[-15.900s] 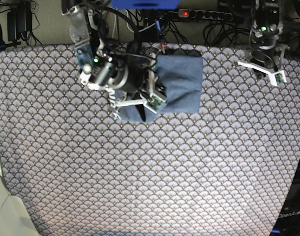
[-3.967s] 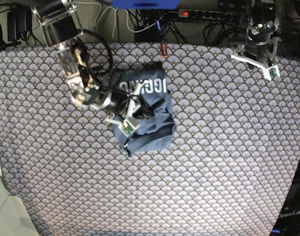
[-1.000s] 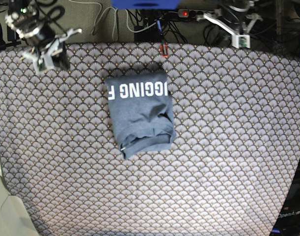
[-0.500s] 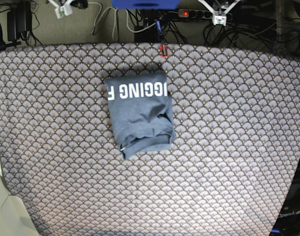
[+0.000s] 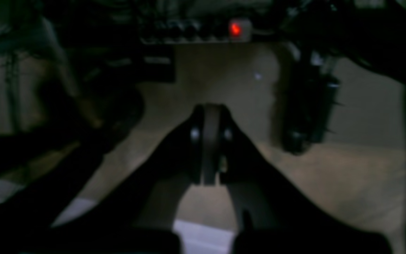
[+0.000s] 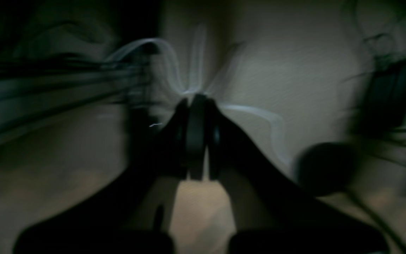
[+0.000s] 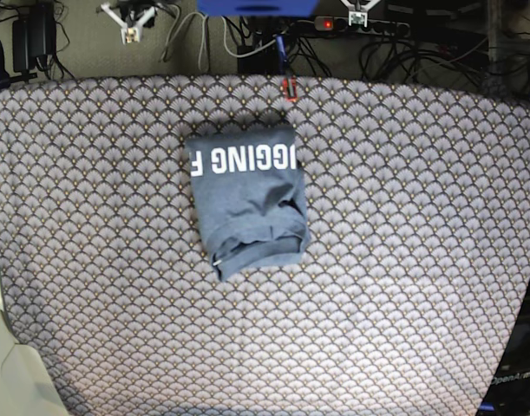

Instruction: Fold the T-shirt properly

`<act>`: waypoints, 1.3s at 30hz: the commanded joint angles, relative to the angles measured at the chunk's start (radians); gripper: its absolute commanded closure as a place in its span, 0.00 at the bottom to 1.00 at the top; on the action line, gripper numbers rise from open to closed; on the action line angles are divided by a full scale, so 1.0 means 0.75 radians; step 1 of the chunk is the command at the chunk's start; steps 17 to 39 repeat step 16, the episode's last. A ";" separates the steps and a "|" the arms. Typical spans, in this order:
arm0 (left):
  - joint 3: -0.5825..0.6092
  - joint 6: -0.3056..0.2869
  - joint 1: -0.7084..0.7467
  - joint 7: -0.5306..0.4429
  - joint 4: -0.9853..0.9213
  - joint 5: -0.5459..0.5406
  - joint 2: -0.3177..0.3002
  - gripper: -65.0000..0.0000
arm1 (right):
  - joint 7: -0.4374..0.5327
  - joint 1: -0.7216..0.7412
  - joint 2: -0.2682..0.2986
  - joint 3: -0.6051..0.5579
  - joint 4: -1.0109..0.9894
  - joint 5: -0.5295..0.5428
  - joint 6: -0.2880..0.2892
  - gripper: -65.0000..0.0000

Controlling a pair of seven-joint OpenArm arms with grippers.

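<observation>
- Base view: the T-shirt (image 7: pixel 247 201) lay folded into a compact upright rectangle on the patterned tablecloth (image 7: pixel 403 260), white block lettering face up along the edge nearest the power strip (image 7: pixel 356 26).
- The shirt's opposite edge, away from the power strip, showed a rolled, slightly skewed hem with one corner poking out; the fold looked tidy but not perfectly square.
- No gripper touched the shirt. Both arms were still moving beyond the cloth's edge, near the power strip and well apart from the garment.
- Right gripper (image 7: pixel 128 19) sat at the top of the base view, to the side of the power strip; left gripper (image 7: pixel 356 12) sat almost over the strip.
- Left wrist view: left gripper (image 5: pixel 208 141) had its jaws pressed together on nothing, pointing at bare floor with the strip's red lamp (image 5: pixel 235 29) above.
- Right wrist view: right gripper (image 6: pixel 196 137) likewise clenched and empty; the frame was smeared, cables (image 6: pixel 189 77) only streaks, so finer detail could not be read.
- Judgement: the garment was left alone mid-cloth because folding looked finished; the arms tucked clear of the cloth read as moving to a rest pose, leaving the shirt unobstructed.
</observation>
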 commanded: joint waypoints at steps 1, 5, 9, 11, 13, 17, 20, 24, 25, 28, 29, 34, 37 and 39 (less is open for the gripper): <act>-0.003 0.018 -0.024 -0.050 -0.063 -0.003 -0.004 0.99 | -0.004 -0.006 -0.002 -0.025 0.001 0.001 -0.036 1.00; -0.003 0.018 -0.139 -0.035 -0.153 -0.003 -0.010 0.99 | -0.068 0.039 -0.051 -0.131 -0.007 0.001 -0.195 1.00; -0.003 0.013 -0.212 0.116 -0.153 -0.003 -0.043 0.99 | -0.108 0.039 -0.075 -0.146 -0.007 0.001 -0.338 1.00; -0.003 0.013 -0.223 0.124 -0.151 -0.003 -0.049 0.99 | -0.108 0.045 -0.088 -0.146 -0.007 0.001 -0.338 1.00; 0.001 0.013 -0.251 0.128 -0.159 -0.001 -0.049 0.99 | -0.108 0.047 -0.102 -0.140 -0.007 0.003 -0.338 1.00; 0.005 0.013 -0.253 0.120 -0.159 0.007 -0.049 0.98 | -0.106 0.041 -0.124 -0.140 -0.003 0.003 -0.338 1.00; 0.005 0.013 -0.253 0.120 -0.159 0.007 -0.049 0.98 | -0.106 0.041 -0.124 -0.140 -0.003 0.003 -0.338 1.00; 0.005 0.013 -0.253 0.120 -0.159 0.007 -0.049 0.98 | -0.106 0.041 -0.124 -0.140 -0.003 0.003 -0.338 1.00; 0.005 0.013 -0.253 0.120 -0.159 0.007 -0.049 0.98 | -0.106 0.041 -0.124 -0.140 -0.003 0.003 -0.338 1.00; 0.005 0.013 -0.253 0.120 -0.159 0.007 -0.049 0.98 | -0.106 0.041 -0.124 -0.140 -0.003 0.003 -0.338 1.00; 0.005 0.013 -0.253 0.120 -0.159 0.007 -0.049 0.98 | -0.106 0.041 -0.124 -0.140 -0.003 0.003 -0.338 1.00; 0.005 0.013 -0.253 0.120 -0.159 0.007 -0.049 0.98 | -0.106 0.041 -0.124 -0.140 -0.003 0.003 -0.338 1.00; 0.005 0.013 -0.253 0.120 -0.159 0.007 -0.049 0.98 | -0.106 0.041 -0.124 -0.140 -0.003 0.003 -0.338 1.00; 0.005 0.013 -0.253 0.120 -0.159 0.007 -0.049 0.98 | -0.106 0.041 -0.124 -0.140 -0.003 0.003 -0.338 1.00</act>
